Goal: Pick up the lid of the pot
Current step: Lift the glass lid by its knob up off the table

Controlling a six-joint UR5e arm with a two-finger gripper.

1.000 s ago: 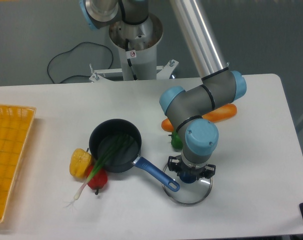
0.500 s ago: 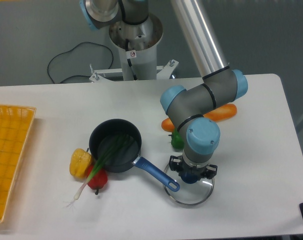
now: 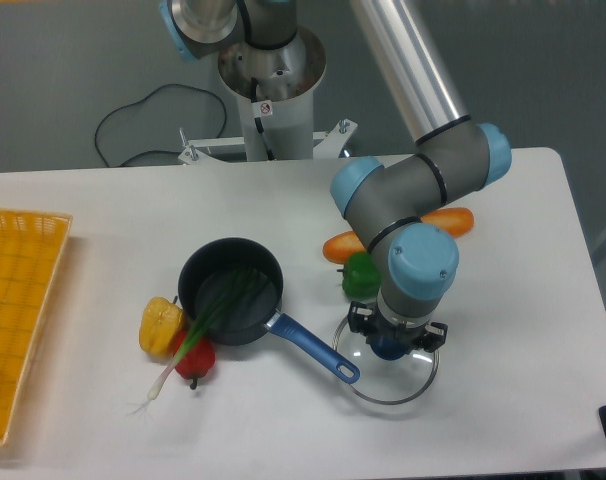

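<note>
I count one black pan (image 3: 268, 275) with one blue handle (image 3: 308, 342), one yellow pepper (image 3: 161, 327), one red pepper (image 3: 194, 362), two green vegetables (image 3: 361, 276) and one lid (image 3: 381, 387). The lid is clear and round, tilted, with a thin rim and dark-blue knob (image 3: 389, 347). My pincer (image 3: 392, 334) grips that knob, near the handle's tip.

A single fixed camera looks steeply down from high over the 6 o'clock side of the table (image 3: 523, 300), facing the robot arm (image 3: 398, 80) entering between 12 and 1 o'clock, far enough back to frame most of the tabletop.
</note>
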